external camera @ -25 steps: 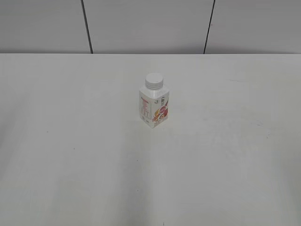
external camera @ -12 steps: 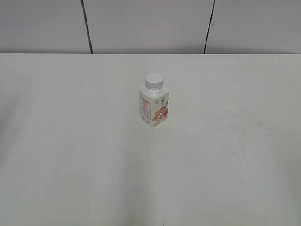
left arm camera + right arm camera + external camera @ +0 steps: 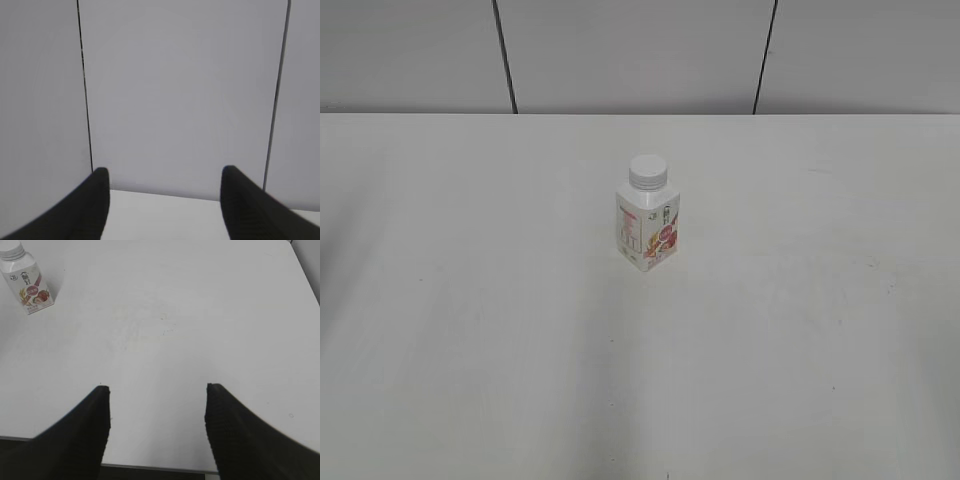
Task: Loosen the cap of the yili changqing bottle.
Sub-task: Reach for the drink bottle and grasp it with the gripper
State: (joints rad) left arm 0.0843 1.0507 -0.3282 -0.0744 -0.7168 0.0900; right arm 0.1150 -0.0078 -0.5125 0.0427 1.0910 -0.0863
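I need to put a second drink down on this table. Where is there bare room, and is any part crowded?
Nearly everywhere. The table holds only the bottle with its cap on, near the middle. Bare surface lies left and right of it, behind it up to the wall, and widest in front. Nothing is crowded; both grippers, left and right, are open and hold nothing.

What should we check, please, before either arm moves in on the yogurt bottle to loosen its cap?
1. Bottle upright on the table: ok.
2. Cap on the neck, nothing covering it: ok.
3. Left gripper open, nothing held: ok.
4. Right gripper open, nothing held: ok.
5. Bottle in the right wrist view, upper left, well ahead of the fingers: ok.
6. Bottle in the left wrist view: not ok, only wall and table edge.
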